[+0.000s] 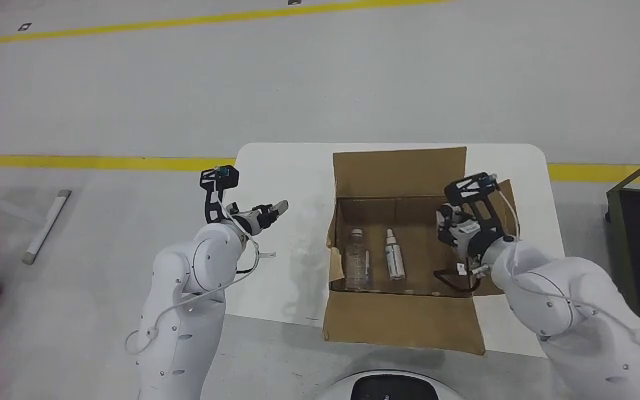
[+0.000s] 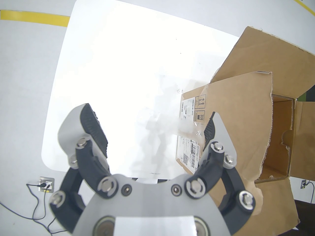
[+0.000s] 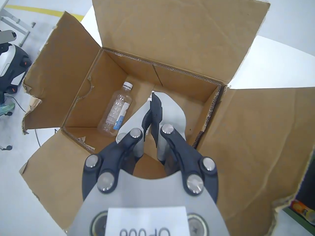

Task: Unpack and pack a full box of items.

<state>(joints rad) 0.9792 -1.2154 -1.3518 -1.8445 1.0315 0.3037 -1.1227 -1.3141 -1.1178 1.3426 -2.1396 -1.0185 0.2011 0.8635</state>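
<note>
An open cardboard box [image 1: 400, 175] stands near the middle of the white table [image 1: 285, 270], with all its flaps folded out. On its floor lie a clear plastic bottle [image 1: 357, 258] [image 3: 115, 111] and, beside it, a small white bottle [image 1: 394, 254]. My right gripper [image 1: 450, 228] [image 3: 153, 103] hangs shut and empty over the right side of the box's inside, and its fingers hide most of the small bottle. My left gripper [image 1: 272, 211] [image 2: 152, 126] is open and empty above the bare table, left of the box [image 2: 233, 124].
A green crate [image 1: 626, 210] stands off the table's right edge. The table left of the box is bare. A metal bar [image 1: 46, 226] lies on the floor at far left. The box's side flaps [image 3: 59, 74] are torn at the edges.
</note>
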